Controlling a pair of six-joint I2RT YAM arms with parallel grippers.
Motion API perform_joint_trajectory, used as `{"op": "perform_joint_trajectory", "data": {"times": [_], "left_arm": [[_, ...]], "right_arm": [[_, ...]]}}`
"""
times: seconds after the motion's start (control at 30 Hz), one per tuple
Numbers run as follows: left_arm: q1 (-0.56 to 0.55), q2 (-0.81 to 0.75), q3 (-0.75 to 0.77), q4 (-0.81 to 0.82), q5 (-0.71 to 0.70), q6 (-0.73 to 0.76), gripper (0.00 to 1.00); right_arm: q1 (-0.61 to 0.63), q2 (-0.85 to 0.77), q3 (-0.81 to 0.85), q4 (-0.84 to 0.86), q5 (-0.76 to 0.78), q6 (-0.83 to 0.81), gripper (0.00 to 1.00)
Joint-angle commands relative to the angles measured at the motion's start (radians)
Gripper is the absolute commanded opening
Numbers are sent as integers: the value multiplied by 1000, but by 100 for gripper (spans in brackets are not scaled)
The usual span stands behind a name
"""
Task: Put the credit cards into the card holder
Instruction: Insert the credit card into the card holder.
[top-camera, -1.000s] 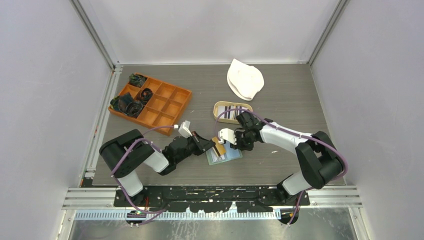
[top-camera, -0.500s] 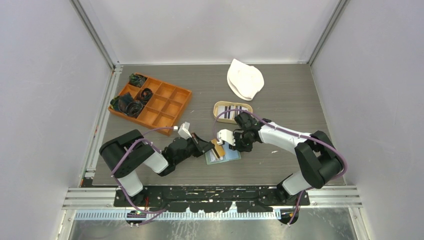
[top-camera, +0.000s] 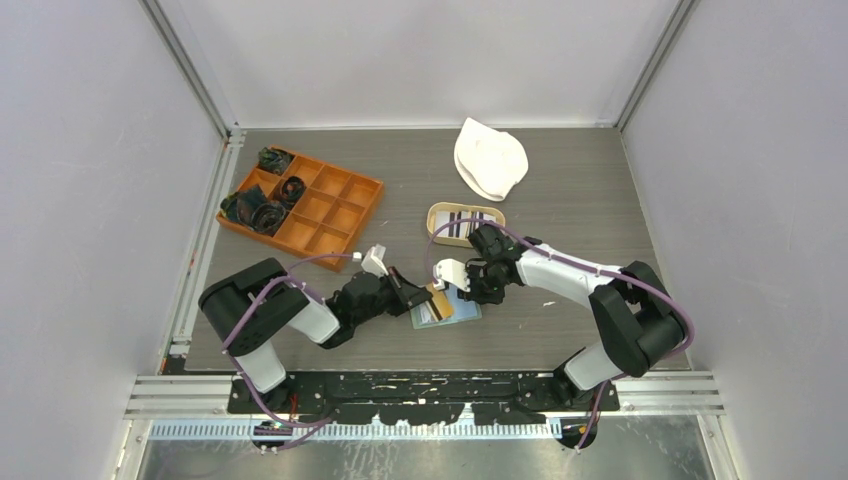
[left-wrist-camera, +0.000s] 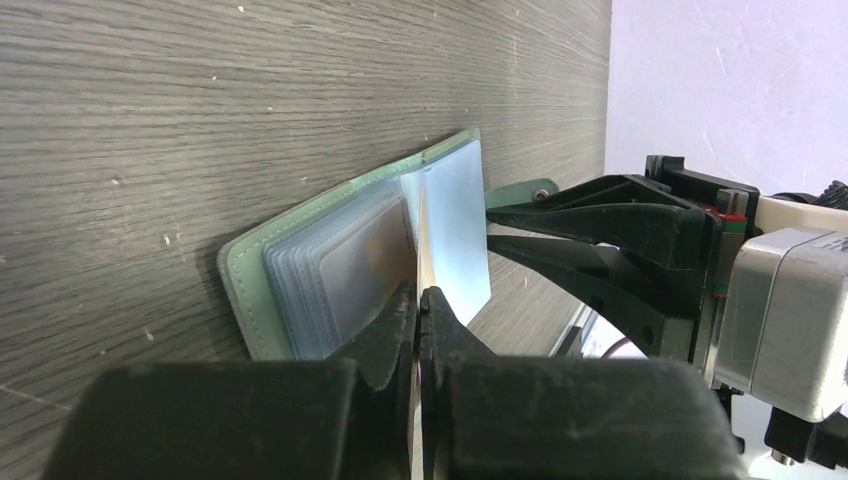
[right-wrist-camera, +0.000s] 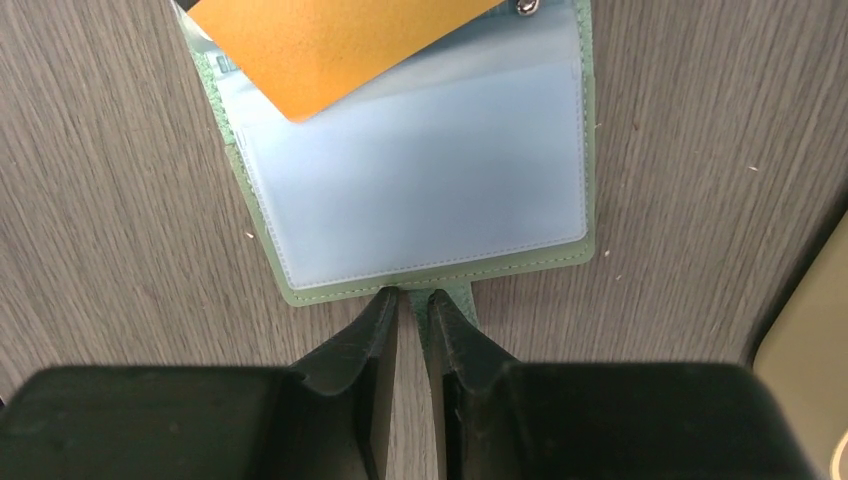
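Observation:
The sage-green card holder (top-camera: 452, 312) lies open on the table, pale blue pockets up (right-wrist-camera: 420, 180). My left gripper (top-camera: 424, 296) is shut on the tan-gold credit card (left-wrist-camera: 422, 235). The card stands edge-on with its front end among the holder's (left-wrist-camera: 330, 250) pocket leaves. From the right wrist the same card (right-wrist-camera: 330, 40) covers the holder's far corner. My right gripper (right-wrist-camera: 413, 293) rests at the holder's near edge, jaws narrowly apart, and the green strap tab (right-wrist-camera: 452, 296) lies under its right finger. More credit cards (top-camera: 460, 222) lie in the oval tan tray (top-camera: 437, 212).
An orange compartment box (top-camera: 340, 222) with dark cord bundles (top-camera: 258, 208) stands at the left. A white cloth (top-camera: 490, 158) lies at the back. The tan tray's rim (right-wrist-camera: 810, 350) is close to the right gripper. Enclosure walls stand on three sides.
The right gripper and the holder have shifted a little to the left. The left gripper still grips the gold card; the right jaws keep the same narrow gap.

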Motion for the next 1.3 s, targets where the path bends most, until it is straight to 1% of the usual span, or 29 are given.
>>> {"op": "perform_joint_trajectory", "data": {"times": [0.0,0.23,0.4,0.7,0.97,1.27], "left_arm": [[-4,6,35,-19,28,5,0],[-4,15,63,-84,49,-22,0],[-4,-27,83,-215,38,-32,0],[-4,-81,118,-357,33,10,0],[-4,-38,163,-374,73,25,0],[-2,-21,175,-379,89,31,0]], "right_arm": [[9,4,36,-3,-23,15,24],[11,3,37,-4,-23,15,23],[13,1,37,-4,-23,15,23],[15,2,38,-6,-20,15,23],[19,-3,39,-7,-21,15,24],[20,-3,40,-9,-21,15,23]]}}
